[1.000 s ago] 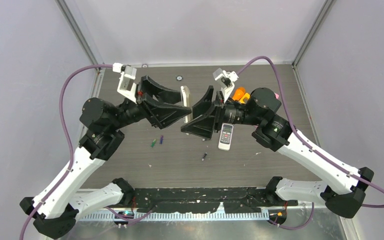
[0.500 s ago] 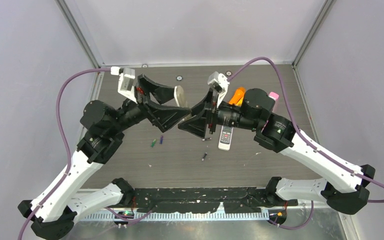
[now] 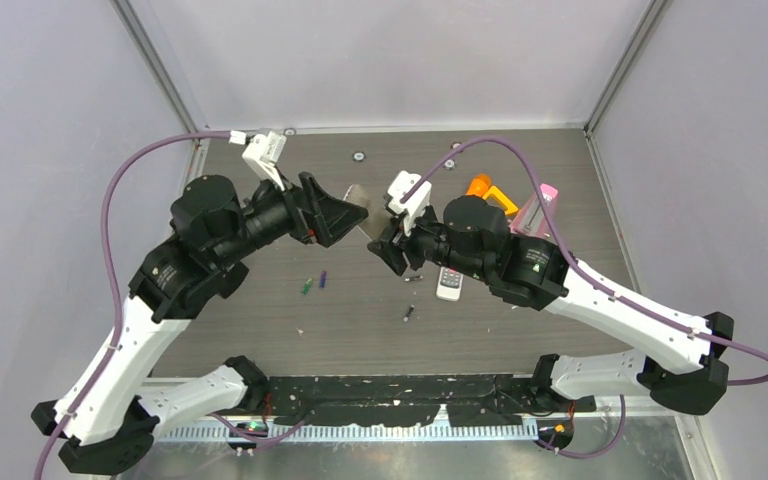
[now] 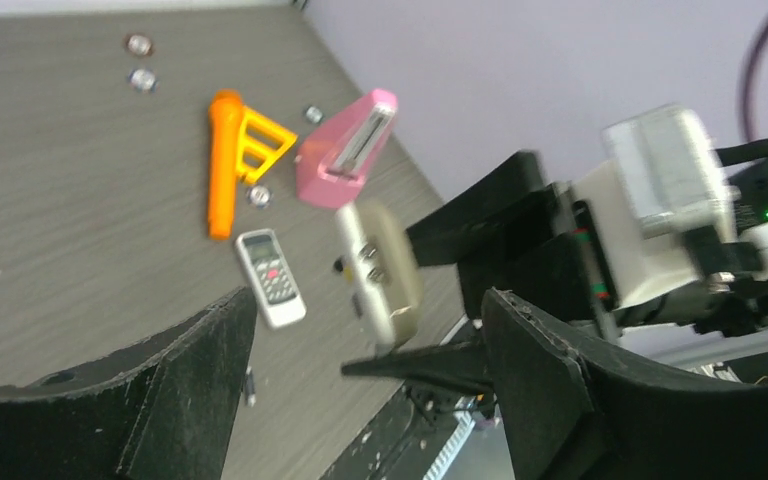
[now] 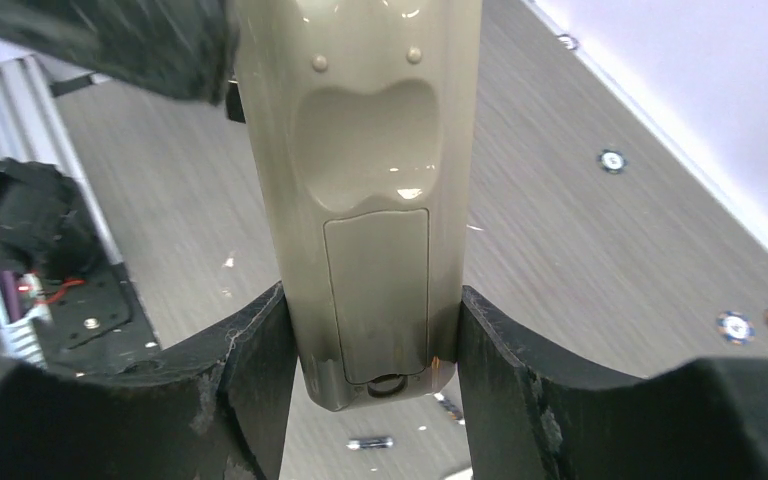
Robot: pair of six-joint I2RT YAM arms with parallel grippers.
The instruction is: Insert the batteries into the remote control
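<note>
My right gripper (image 5: 375, 345) (image 3: 384, 246) is shut on the beige remote control (image 5: 375, 190) (image 3: 360, 196), holding its lower end above the table. The back faces the right wrist camera, with the battery cover closed. My left gripper (image 4: 365, 335) (image 3: 348, 212) is open just left of the remote (image 4: 378, 270), not touching it. The batteries lie on the table: a green one (image 3: 306, 287), a purple one (image 3: 323, 278) and two dark ones (image 3: 409, 313) (image 3: 415, 278). One dark battery (image 5: 370, 441) shows below the remote.
A small white remote (image 3: 449, 284) (image 4: 271, 292) lies under the right arm. An orange tool (image 3: 488, 189) (image 4: 228, 160) and a pink object (image 3: 537, 208) (image 4: 345, 150) lie at the back right. Small discs (image 3: 359, 156) (image 5: 611, 160) dot the far table.
The left gripper opened off the remote and drew back left. The right gripper closed on it, and the right wrist turned with the remote now tilted.
</note>
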